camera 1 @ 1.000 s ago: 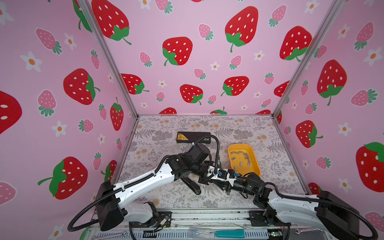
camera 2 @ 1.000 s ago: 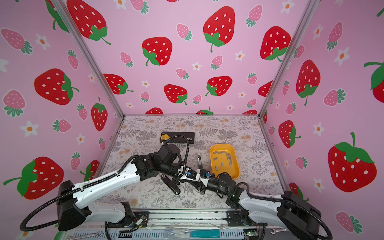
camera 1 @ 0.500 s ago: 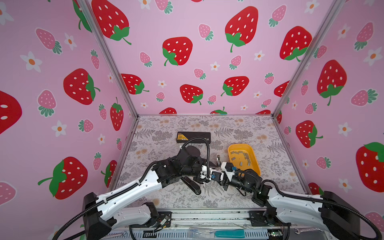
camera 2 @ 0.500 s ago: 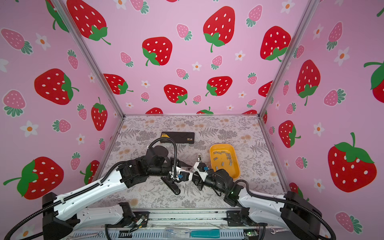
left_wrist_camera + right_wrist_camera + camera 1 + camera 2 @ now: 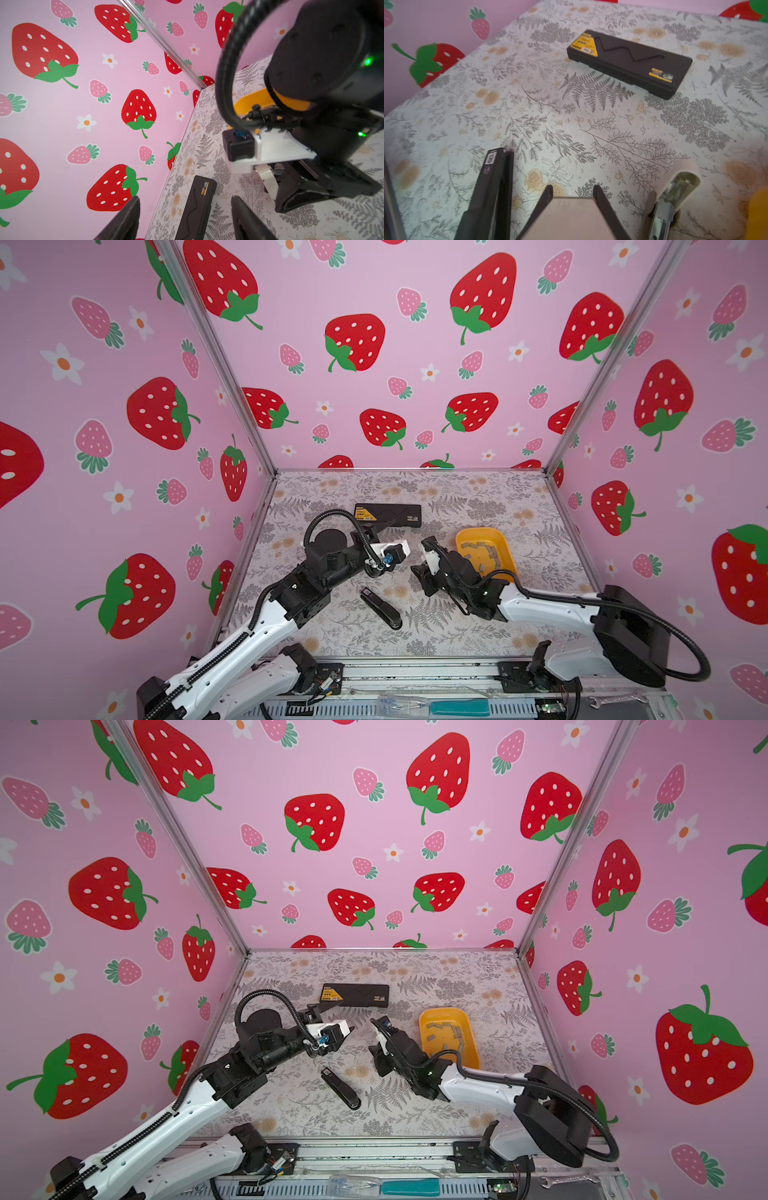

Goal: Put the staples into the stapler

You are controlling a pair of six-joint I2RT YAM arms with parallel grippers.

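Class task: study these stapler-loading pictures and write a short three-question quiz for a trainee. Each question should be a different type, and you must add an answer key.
1. True or false: the staples lie in the yellow tray.
2. What lies straight ahead of the left pincer? A) a mug B) a black case C) scissors
3. Fill in: the left pincer's jaws stand ____, with nothing between them, while the right pincer has a pale flat object between its fingers.

Key: 1 true; 2 B; 3 open.
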